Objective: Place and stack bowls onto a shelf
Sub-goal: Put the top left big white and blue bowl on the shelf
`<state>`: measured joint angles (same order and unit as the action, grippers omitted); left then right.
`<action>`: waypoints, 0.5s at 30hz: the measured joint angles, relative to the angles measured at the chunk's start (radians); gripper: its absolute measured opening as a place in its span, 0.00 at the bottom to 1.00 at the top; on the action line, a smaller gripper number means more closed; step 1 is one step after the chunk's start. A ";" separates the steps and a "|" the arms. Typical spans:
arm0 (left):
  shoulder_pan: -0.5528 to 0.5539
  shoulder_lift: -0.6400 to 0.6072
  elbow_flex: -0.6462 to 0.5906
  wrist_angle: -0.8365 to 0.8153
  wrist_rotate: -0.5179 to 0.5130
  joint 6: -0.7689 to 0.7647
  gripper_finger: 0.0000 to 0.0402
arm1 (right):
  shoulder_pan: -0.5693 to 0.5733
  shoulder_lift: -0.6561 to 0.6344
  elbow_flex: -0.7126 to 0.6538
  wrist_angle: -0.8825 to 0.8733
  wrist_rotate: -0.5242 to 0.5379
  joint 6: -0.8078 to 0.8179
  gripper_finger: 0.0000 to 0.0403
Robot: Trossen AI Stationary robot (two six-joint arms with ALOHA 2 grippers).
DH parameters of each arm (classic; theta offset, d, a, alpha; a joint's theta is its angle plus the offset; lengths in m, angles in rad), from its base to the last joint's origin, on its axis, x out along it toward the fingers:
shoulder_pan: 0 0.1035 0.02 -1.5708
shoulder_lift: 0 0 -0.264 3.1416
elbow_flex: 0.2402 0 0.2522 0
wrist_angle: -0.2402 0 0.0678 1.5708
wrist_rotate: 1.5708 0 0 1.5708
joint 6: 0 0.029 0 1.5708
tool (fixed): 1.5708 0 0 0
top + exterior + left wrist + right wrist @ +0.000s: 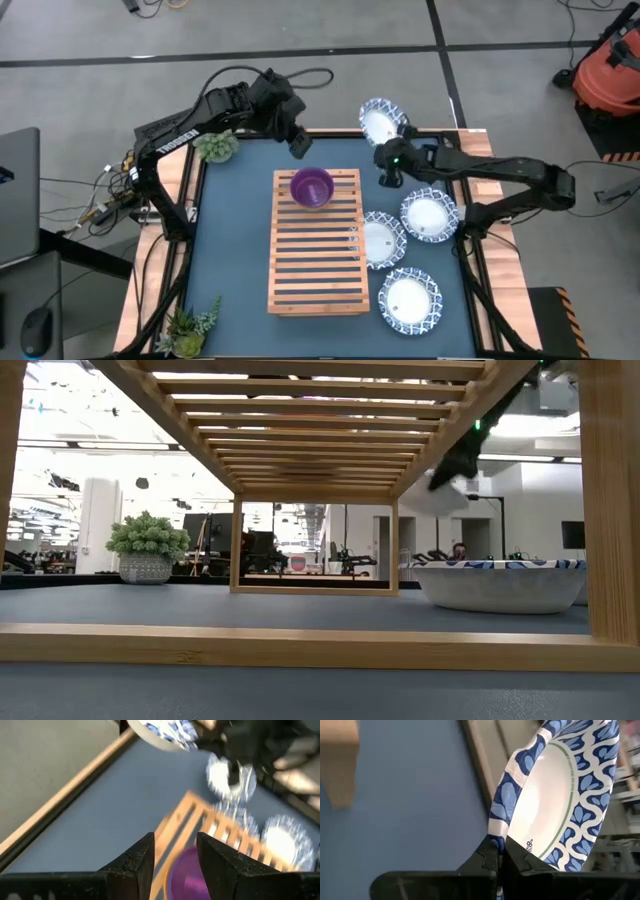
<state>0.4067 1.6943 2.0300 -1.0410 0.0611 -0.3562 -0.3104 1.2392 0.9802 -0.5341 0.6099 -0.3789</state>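
Seen from above, the right gripper (385, 150) is clamped on the rim of a shallow white dish with a blue patterned rim (379, 120), lifted at the table's one o'clock edge. The left gripper (298, 145), fingers apart and empty, hovers just beyond the light-wood slatted shelf (316, 250), whose twelve o'clock end holds a small purple plastic bowl (311, 187). Three more blue-rimmed white dishes (428, 215) lie at the shelf's three o'clock side.

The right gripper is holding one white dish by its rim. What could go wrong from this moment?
1. The right gripper pinches only the thin rim of the white dish, which hangs tilted, so it may slip or swing out.
2. The purple bowl already sits at the far end of the shelf, with the left gripper part open high up just beyond it; carrying the dish there could knock either one.
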 joint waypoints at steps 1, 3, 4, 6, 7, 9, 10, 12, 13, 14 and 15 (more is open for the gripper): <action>0.005 0.000 0.000 0.029 -0.002 -0.023 0.32 | 0.007 -0.012 0.029 -0.008 0.006 -0.006 0.05; 0.016 0.000 0.000 0.080 -0.003 -0.068 0.32 | 0.022 -0.029 0.082 0.001 0.009 -0.035 0.05; 0.021 0.000 0.000 0.107 -0.004 -0.090 0.32 | 0.031 -0.032 0.108 -0.002 0.015 -0.050 0.05; 0.031 0.000 0.000 0.147 -0.004 -0.136 0.32 | 0.050 -0.030 0.159 0.002 0.031 -0.075 0.05; 0.035 0.000 0.000 0.165 -0.004 -0.166 0.32 | 0.058 -0.028 0.179 0.001 0.037 -0.088 0.05; 0.045 0.000 0.000 0.189 -0.003 -0.242 0.32 | 0.077 -0.014 0.212 0.006 0.052 -0.132 0.05; 0.050 0.000 0.000 0.195 -0.002 -0.284 0.32 | 0.088 -0.007 0.226 0.018 0.056 -0.161 0.05; 0.059 0.000 0.000 0.204 -0.002 -0.368 0.32 | 0.105 0.016 0.242 0.039 0.089 -0.229 0.05; 0.063 0.002 0.000 0.204 -0.003 -0.405 0.32 | 0.115 0.028 0.250 0.063 0.114 -0.264 0.05; 0.066 0.005 0.000 0.204 -0.004 -0.439 0.32 | 0.124 0.041 0.258 0.090 0.139 -0.301 0.05; 0.068 0.007 0.000 0.204 -0.006 -0.469 0.32 | 0.133 0.054 0.263 0.109 0.163 -0.333 0.05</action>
<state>0.4749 1.7008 2.0300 -0.8366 0.0554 -0.8254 -0.1778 1.2931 1.2435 -0.4246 0.7727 -0.7120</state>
